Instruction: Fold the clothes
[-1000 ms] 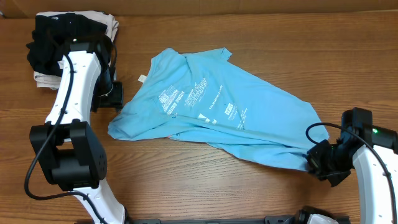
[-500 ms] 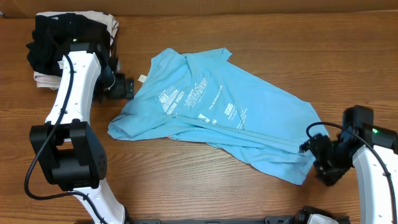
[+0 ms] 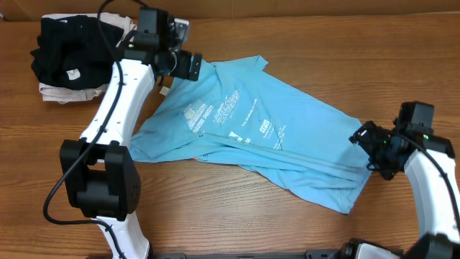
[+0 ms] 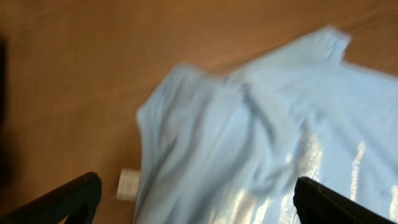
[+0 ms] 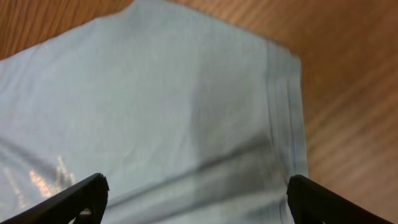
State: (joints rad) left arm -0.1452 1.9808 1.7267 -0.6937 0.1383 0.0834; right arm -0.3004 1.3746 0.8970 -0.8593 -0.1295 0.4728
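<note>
Spread crumpled at centre: light sky-blue soft T-shirt point(image 3: 251, 137); bare brown wooden worktop point(image 3: 215, 212) open along near edge and far right. Left gripper point(image 3: 194, 68) wide open over far-left collar, grasping nothing; right gripper point(image 3: 365, 150) spread open over right hem, empty.

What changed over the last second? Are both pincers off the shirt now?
Yes. The right pincer let go of the T-shirt at its lower right corner, opened and drew forward along the right hem; that corner now lies flat. The left pincer swung from the shirt's left edge forward to the collar, open. The shirt's body, the black garment and the beige garment stayed put.
</note>
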